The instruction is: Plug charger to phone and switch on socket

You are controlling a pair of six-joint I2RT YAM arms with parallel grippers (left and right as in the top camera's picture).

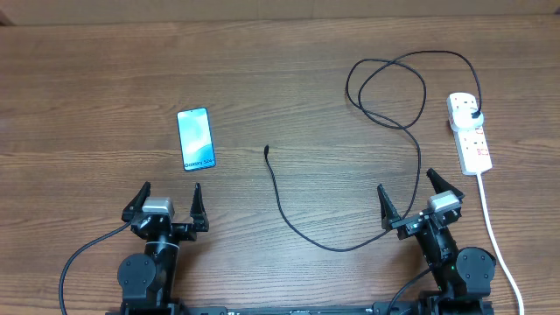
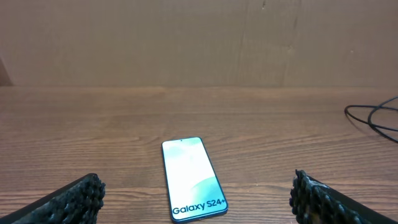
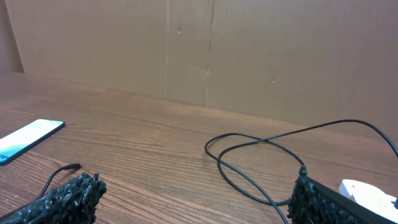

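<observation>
The phone (image 1: 196, 138) lies flat on the wooden table, its light-blue screen up; it also shows in the left wrist view (image 2: 191, 178) and at the left edge of the right wrist view (image 3: 28, 140). The charger cable (image 1: 302, 229) runs from its loose connector tip (image 1: 266, 150) in a long curve and loops to its black plug (image 1: 475, 115), which sits in the white socket strip (image 1: 469, 131). My left gripper (image 1: 165, 200) is open and empty just in front of the phone. My right gripper (image 1: 410, 194) is open and empty, near the cable and the strip.
The strip's white cord (image 1: 493, 229) runs down the right side past my right arm. A brown cardboard wall (image 2: 199, 43) stands behind the table. The table's surface (image 1: 87, 105) is bare wood on the left.
</observation>
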